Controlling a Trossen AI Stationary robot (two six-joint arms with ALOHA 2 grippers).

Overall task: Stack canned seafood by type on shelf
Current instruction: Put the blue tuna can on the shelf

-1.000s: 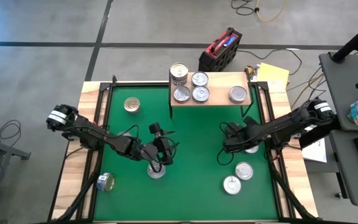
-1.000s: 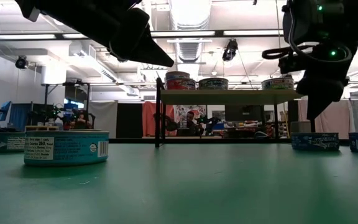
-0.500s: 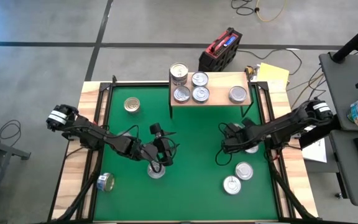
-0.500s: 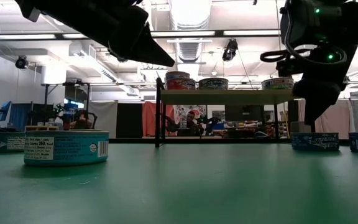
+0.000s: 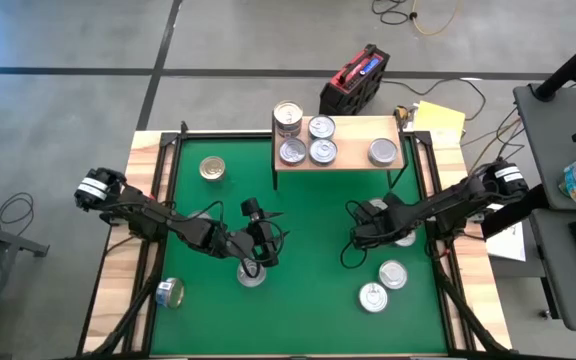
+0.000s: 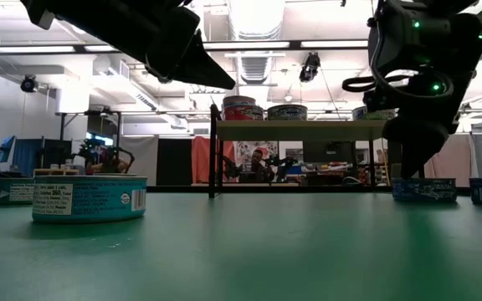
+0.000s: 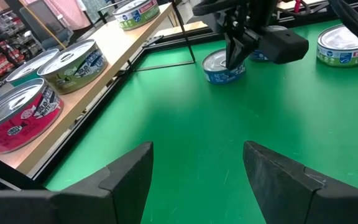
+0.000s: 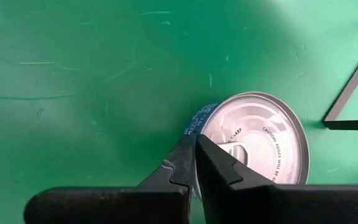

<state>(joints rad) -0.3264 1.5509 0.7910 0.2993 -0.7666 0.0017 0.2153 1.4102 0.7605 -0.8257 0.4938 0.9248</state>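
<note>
Several cans of seafood (image 5: 309, 151) stand on the light-wood shelf (image 5: 348, 128) at the far edge, two of them stacked at its left end (image 5: 287, 117). My left gripper (image 7: 194, 168) hangs open above a silver-topped can (image 5: 252, 274) on the green mat. My right gripper (image 8: 194, 152), shut, points steeply down at the rim of a blue-labelled can (image 8: 257, 137), which rests flat on the mat; the left wrist view shows the same can (image 7: 219, 70) and gripper (image 7: 234, 57). My right gripper's shut fingertips (image 8: 197, 146) come from above, slanting, and stand at the side rim (image 8: 199, 124) of the blue-labelled can. I cannot tell whether they touch it.
Two more cans (image 5: 393, 274) (image 5: 373, 297) lie near the right front of the mat. A gold-topped can (image 5: 212, 168) sits at the far left, and a can on its side (image 5: 171, 292) lies at the near left. The shelf's black legs (image 6: 213, 150) stand on the mat.
My right gripper has sunk toward the mat and shifted a little toward the table's left edge, staying shut, so that its tips now stand beside the blue-labelled can.
</note>
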